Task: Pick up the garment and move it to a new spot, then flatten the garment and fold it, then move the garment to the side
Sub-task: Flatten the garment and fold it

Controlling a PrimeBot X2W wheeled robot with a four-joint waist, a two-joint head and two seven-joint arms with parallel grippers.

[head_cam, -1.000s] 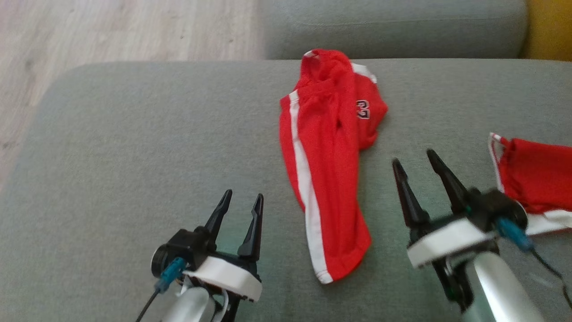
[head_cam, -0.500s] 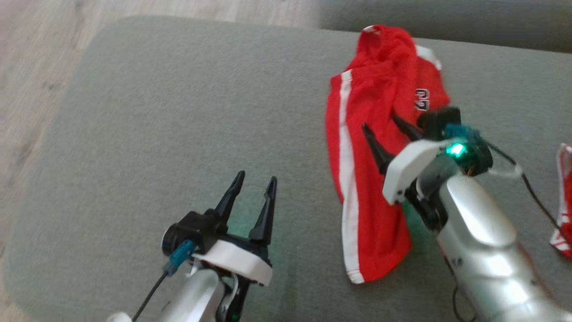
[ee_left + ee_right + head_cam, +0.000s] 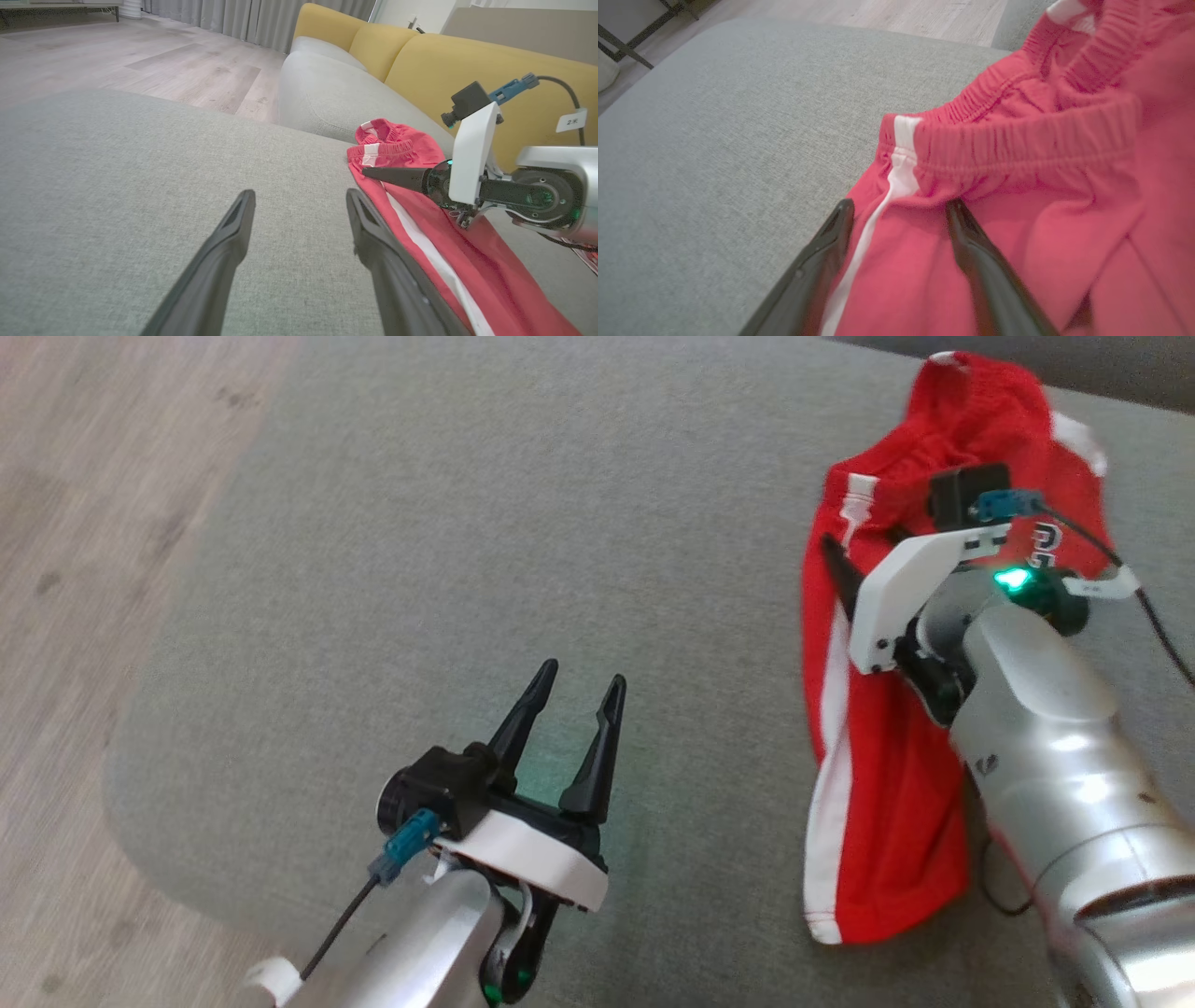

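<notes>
The task looks under way: the red shorts (image 3: 878,821) lie unfolded and rumpled on the right part of the grey sofa seat (image 3: 467,523), stretched lengthwise with the waistband at the far end and a hem at the near end. They have already been picked up and moved. The right gripper (image 3: 900,205) hangs over the cloth just below the waistband. Its fingers are spread apart with the white side stripe (image 3: 901,172) between them, and it has no hold on anything. I would judge it to be lining up for another grasp. The left gripper (image 3: 583,674) is released too, empty, and hovers over bare cushion well to the left of the shorts. So the flattening, the folding and the final shift aside all remain. Several things are hard to read. Whether the right fingertips already touch the fabric cannot be told from any view. In the head view the white bracket and silver forearm (image 3: 1036,709) cover the middle of the shorts, one right finger and part of the printed number. How the second leg lies is unclear, as it is bunched under folds. The head view is also soft with blur, and the right wrist view cuts off the shorts' far side.
</notes>
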